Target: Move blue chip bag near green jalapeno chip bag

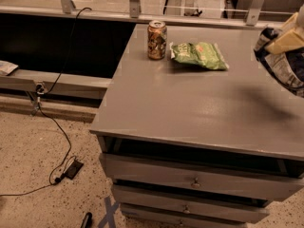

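My hand (284, 41) grips the blue chip bag (286, 74) above the counter (190, 110); next, carry it left toward the green jalapeno chip bag (198, 55).

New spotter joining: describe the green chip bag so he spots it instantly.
On the grey drawer cabinet, ignore the right edge, where the gripper holds the blue chip bag aloft. Along the far edge a drink can stands near the left corner. The green chip bag lies just right of it: flat and bright green, unlike the upright brown can.
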